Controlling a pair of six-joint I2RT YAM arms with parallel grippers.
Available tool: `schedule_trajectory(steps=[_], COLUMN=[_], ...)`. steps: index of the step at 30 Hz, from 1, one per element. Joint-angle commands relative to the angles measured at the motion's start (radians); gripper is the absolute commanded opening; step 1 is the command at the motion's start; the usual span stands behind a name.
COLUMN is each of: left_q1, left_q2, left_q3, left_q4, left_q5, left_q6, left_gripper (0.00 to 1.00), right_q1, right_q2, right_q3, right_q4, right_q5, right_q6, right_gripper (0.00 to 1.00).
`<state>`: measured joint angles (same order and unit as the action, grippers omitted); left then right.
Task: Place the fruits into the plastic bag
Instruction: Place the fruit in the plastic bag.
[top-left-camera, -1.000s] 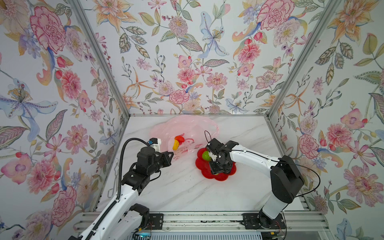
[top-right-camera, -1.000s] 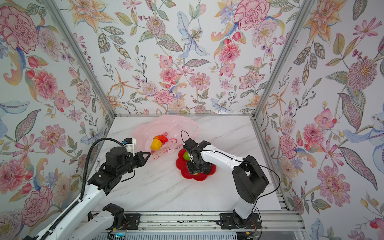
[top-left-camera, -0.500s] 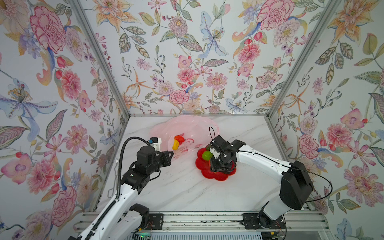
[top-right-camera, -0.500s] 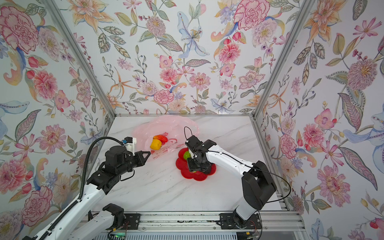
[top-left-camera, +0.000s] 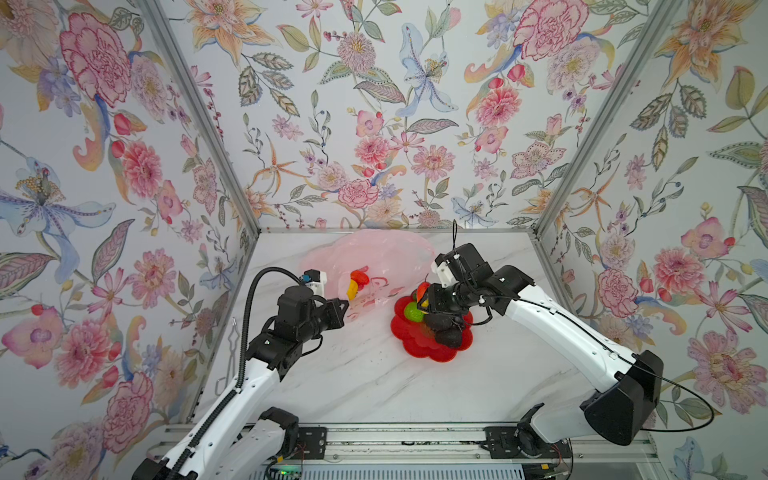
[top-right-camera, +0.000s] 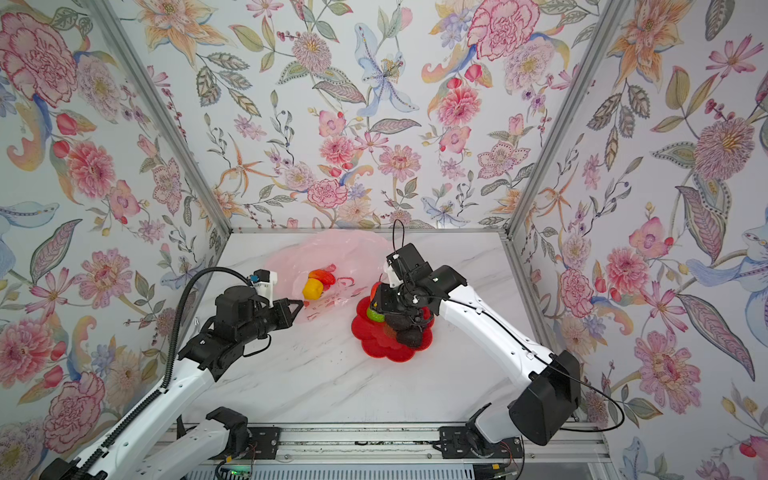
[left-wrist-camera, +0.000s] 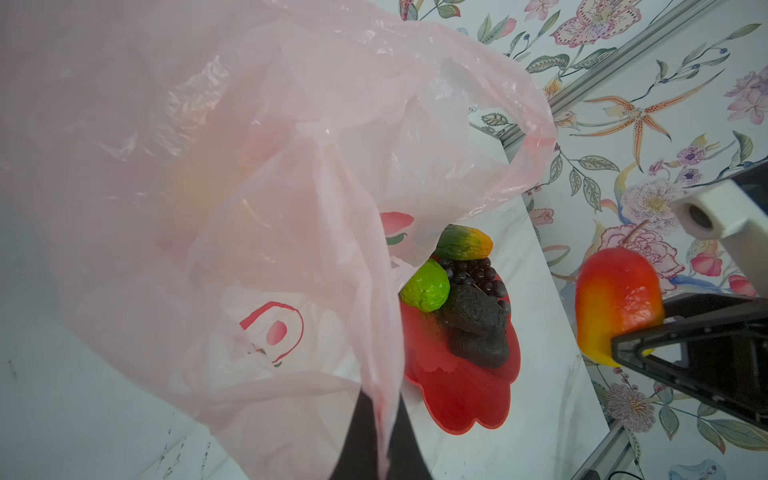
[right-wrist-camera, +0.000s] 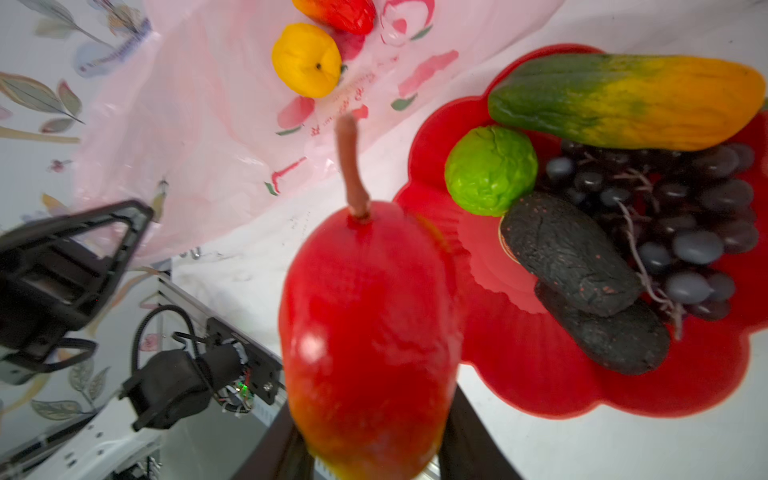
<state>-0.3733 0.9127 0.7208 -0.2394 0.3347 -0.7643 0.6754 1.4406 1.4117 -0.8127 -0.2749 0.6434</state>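
Mango (left-wrist-camera: 617, 299) sits clamped in right gripper (top-left-camera: 424, 296); left gripper (left-wrist-camera: 380, 409) pinches plastic bag (left-wrist-camera: 249, 145) rim. Release low, just beyond it.

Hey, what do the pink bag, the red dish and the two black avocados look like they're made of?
Pink bag: thin plastic film, translucent and glossy, with crinkles and sharp creases. Red dish: probably rigid moulded plastic, smooth with a soft sheen and a scalloped rim. Black avocados: likely foam or soft plastic, matte, with cracked, wrinkled skin.
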Motion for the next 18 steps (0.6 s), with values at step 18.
schedule_trajectory(steps=[18], left_q1=[0.016], left_q2=[0.035], left_q3=[0.046], left_q4=[0.032], left_q5=[0.023], left_q6=[0.045], left_gripper=[0.00], right_q1=[-0.022], right_q2=[-0.052], right_q3=[-0.008], right_q4=[0.523], right_q5=[-0.207], right_q6=[0.454], right_gripper=[0.30])
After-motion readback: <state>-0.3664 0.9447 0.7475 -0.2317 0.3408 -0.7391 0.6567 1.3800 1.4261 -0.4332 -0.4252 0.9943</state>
